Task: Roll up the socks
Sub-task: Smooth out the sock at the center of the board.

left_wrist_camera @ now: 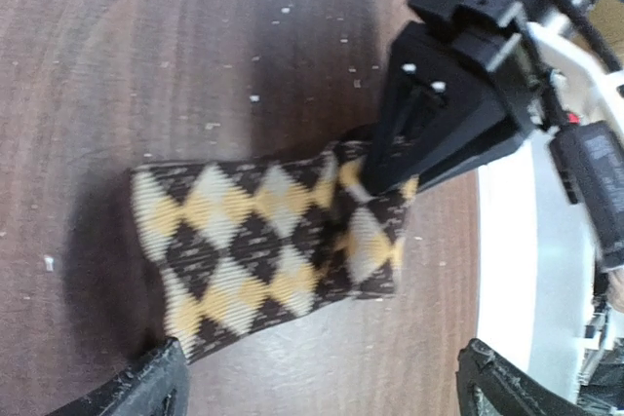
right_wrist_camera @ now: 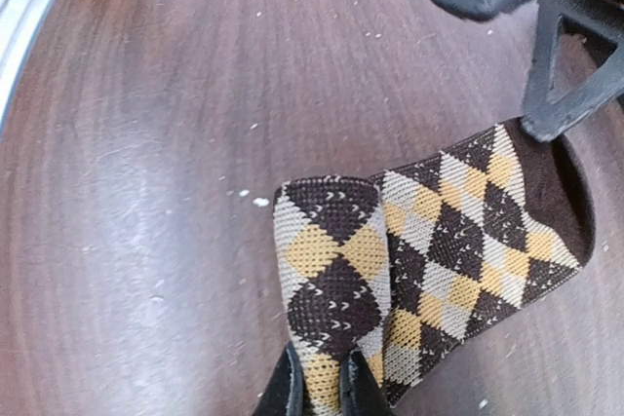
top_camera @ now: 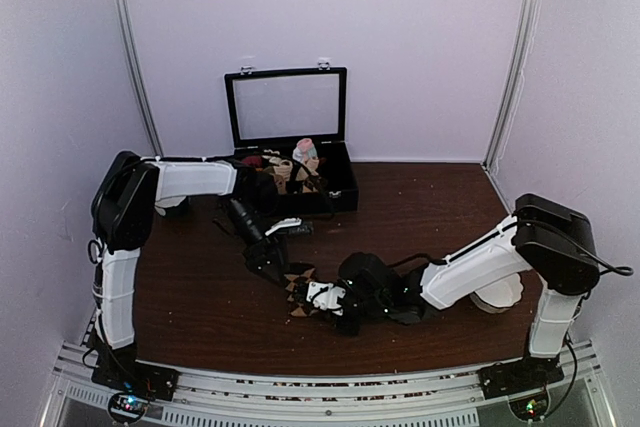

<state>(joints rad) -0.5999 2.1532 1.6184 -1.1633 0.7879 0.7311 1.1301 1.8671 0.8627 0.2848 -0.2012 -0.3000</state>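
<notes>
Two claws tend the socks (left_wrist_camera: 263, 241) on the counter (left_wrist_camera: 146, 65): right claw (right_wrist_camera: 322, 387) pinches the folded end, likely to hold the roll, while left claw (left_wrist_camera: 322, 382) is spread wide above.

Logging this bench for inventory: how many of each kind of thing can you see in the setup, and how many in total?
2 robot arms: left arm, right arm
1 argyle sock bundle
1 black case, lid open
2 white round objects
Total: 6. The small sock rolls in the case are too jumbled to count.
</notes>
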